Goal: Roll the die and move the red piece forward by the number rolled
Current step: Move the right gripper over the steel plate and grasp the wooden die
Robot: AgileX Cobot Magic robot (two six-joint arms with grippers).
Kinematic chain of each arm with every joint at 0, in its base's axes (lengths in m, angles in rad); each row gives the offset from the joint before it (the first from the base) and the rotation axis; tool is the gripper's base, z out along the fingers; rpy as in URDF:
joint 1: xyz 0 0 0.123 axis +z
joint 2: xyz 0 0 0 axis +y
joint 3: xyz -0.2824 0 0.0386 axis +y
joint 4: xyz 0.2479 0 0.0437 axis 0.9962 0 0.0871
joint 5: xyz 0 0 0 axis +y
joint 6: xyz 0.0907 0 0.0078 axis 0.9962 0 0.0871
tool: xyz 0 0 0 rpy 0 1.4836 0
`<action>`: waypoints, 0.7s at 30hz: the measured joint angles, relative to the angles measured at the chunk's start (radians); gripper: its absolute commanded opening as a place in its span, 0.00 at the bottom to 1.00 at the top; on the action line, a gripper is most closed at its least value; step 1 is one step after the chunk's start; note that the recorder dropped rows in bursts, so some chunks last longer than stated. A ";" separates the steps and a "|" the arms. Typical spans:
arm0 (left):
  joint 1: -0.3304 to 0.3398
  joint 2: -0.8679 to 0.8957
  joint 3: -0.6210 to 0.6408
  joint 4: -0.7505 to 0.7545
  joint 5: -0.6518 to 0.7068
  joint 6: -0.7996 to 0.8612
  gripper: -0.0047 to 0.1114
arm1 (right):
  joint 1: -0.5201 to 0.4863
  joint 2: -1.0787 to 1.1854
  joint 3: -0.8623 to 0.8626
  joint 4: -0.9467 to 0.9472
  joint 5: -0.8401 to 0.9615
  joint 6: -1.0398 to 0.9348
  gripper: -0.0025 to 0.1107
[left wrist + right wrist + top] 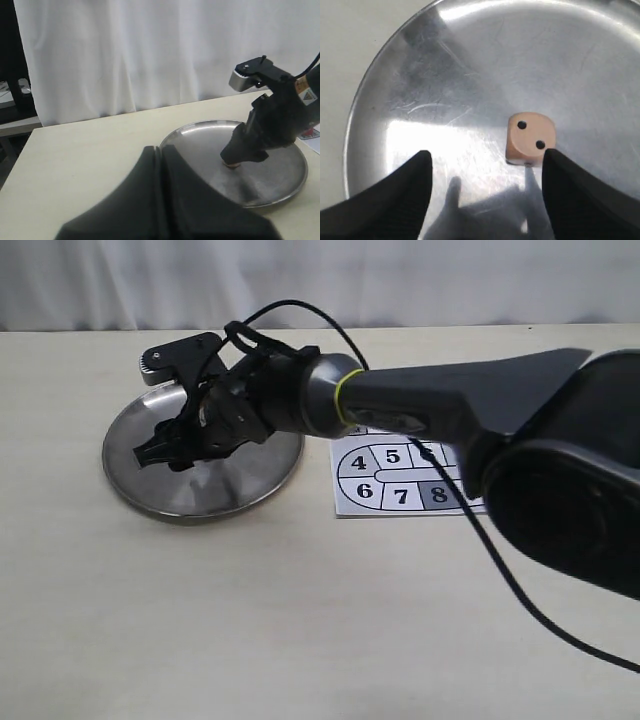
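- Exterior view: the right gripper [150,452] reaches across to the left-centre of the frame and hangs low over the round polished steel plate [235,490]. The small pale beige wooden die with dark pips [530,139] is hidden beneath it here. Right of centre lies the white paper board of numbered squares [395,490], partly under the arm. The red piece? I can't pick it out in any view.
- Left wrist view: the left gripper [160,150] sits off the plate, fingers pressed together on nothing. Beyond it, the right gripper's tips are down at the steel, with a pale sliver of die peeking out below them.
- Right wrist view: there it is! The die rests flat on the plate, two pips up, between the spread black fingers [395,200]. It sits much nearer one finger than the other (touching or not, I can't tell). Jaws wide apart, holding nothing.
- Handling: I'd call it light, rigid and smooth, on slick metal. A one-sided nudge would likely send it skating. Best taken on two opposite flat side faces, centred between the pads, with a gentle pinch.
- Room: the die sits well in from the plate's rim, with bare steel all round. The board lies just beside the plate's right edge, and open cream tabletop [300,630] fills the lower frame.
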 measured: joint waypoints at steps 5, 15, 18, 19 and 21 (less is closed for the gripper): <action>0.000 0.000 0.000 0.000 0.000 0.000 0.04 | -0.023 0.083 -0.085 -0.012 0.006 -0.018 0.55; 0.000 0.000 0.000 0.000 0.000 0.000 0.04 | -0.058 0.131 -0.109 -0.018 -0.039 -0.049 0.33; 0.000 0.000 0.000 0.000 0.000 0.000 0.04 | -0.055 0.133 -0.109 -0.018 -0.049 -0.061 0.16; 0.000 0.000 0.000 0.000 0.000 0.000 0.04 | -0.055 0.133 -0.109 -0.018 -0.049 -0.061 0.10; 0.000 0.000 0.000 0.000 0.000 0.000 0.04 | -0.055 0.133 -0.109 -0.018 -0.046 -0.066 0.06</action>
